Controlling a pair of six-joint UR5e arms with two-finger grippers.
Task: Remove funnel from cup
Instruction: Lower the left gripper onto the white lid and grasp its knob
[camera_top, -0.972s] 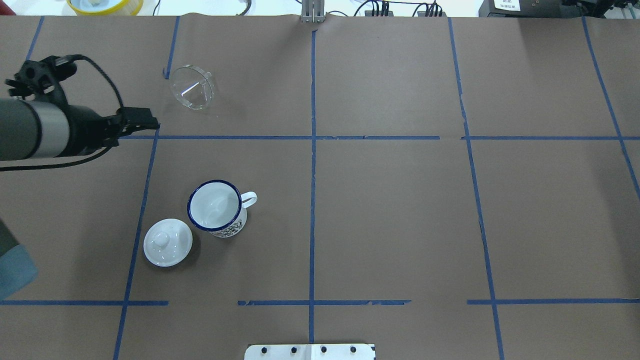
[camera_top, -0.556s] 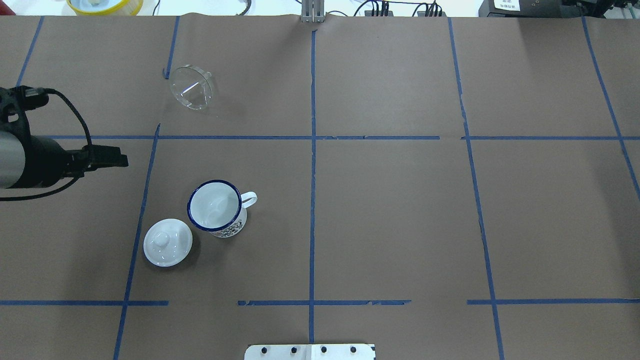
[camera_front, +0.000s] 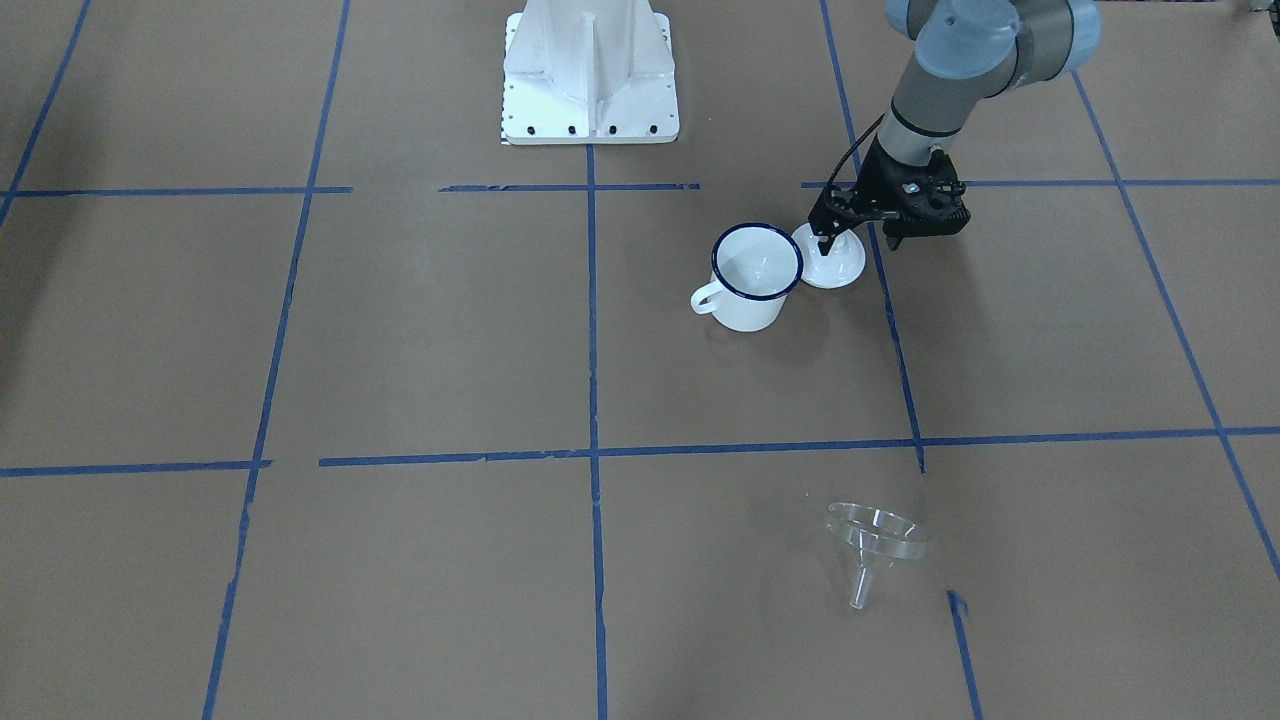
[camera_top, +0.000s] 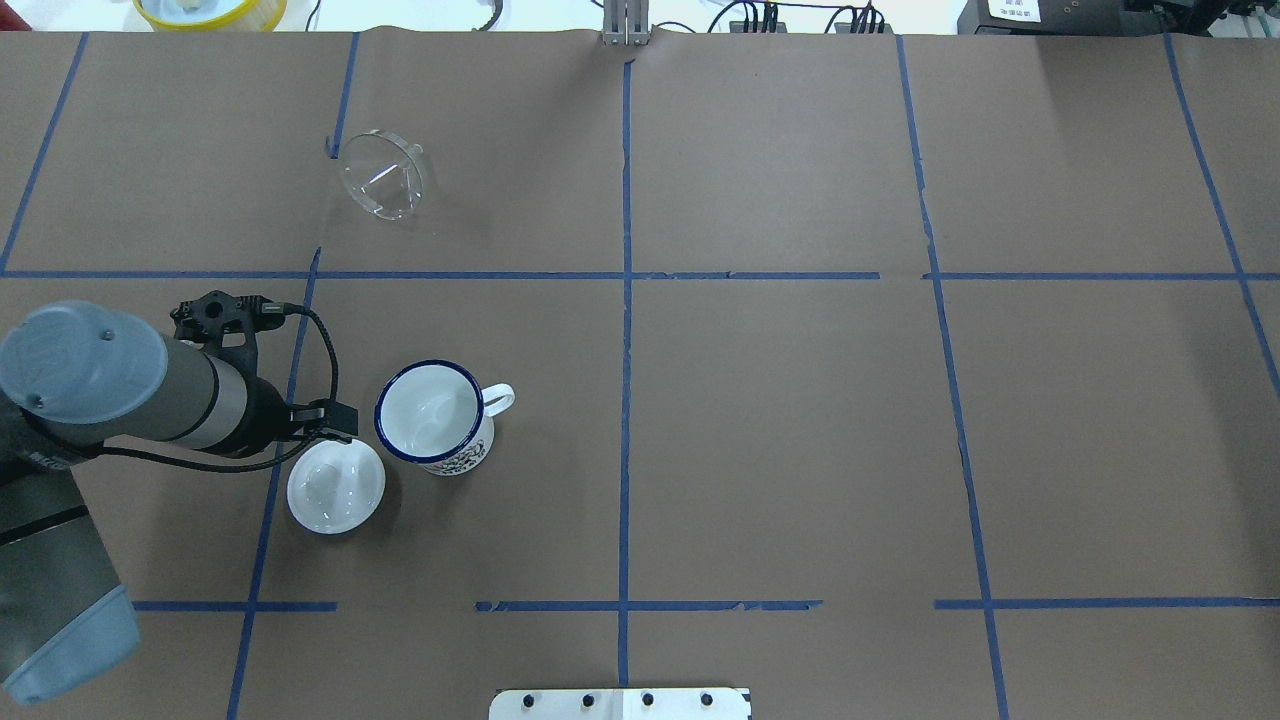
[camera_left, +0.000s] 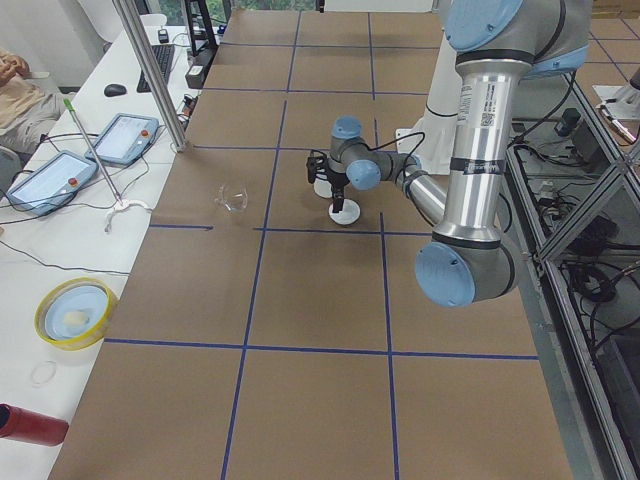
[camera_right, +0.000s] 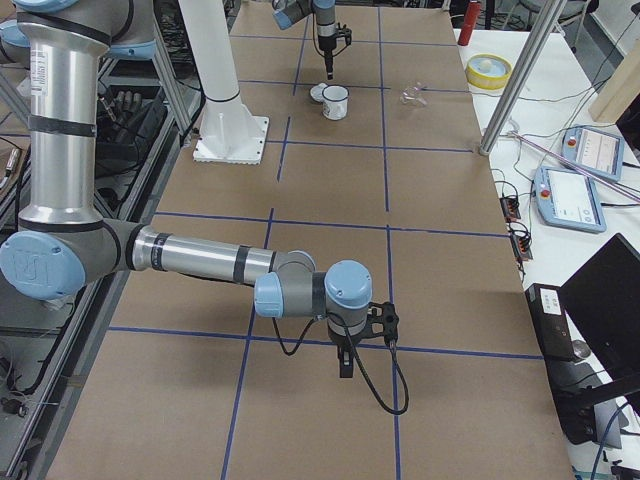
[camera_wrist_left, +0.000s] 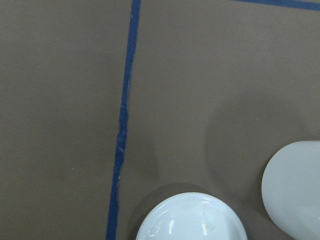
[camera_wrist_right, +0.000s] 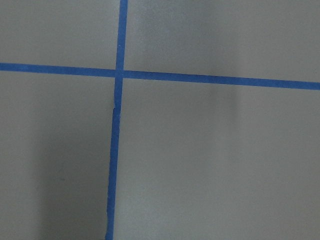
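Observation:
The clear funnel (camera_top: 383, 175) lies tilted on the brown table, far from the cup; it also shows in the front-facing view (camera_front: 875, 540). The white cup (camera_top: 435, 415) with a dark blue rim stands upright and empty, handle to the right; it also shows in the front-facing view (camera_front: 755, 275). My left gripper (camera_top: 338, 418) points down over the far edge of the white round lid (camera_top: 335, 487), just left of the cup; its fingers are open and empty (camera_front: 823, 243). My right gripper (camera_right: 345, 365) shows only in the exterior right view; it is empty, but I cannot tell whether it is open or closed.
The lid (camera_wrist_left: 190, 220) and the cup's side (camera_wrist_left: 295, 195) fill the lower edge of the left wrist view. A yellow-rimmed bowl (camera_top: 210, 10) sits beyond the table's far edge. The robot's base plate (camera_top: 620, 703) is at the near edge.
My left arm has swung from the back left of the table toward the robot and now hangs over the lid beside the cup. Funnel, cup and lid have not moved.

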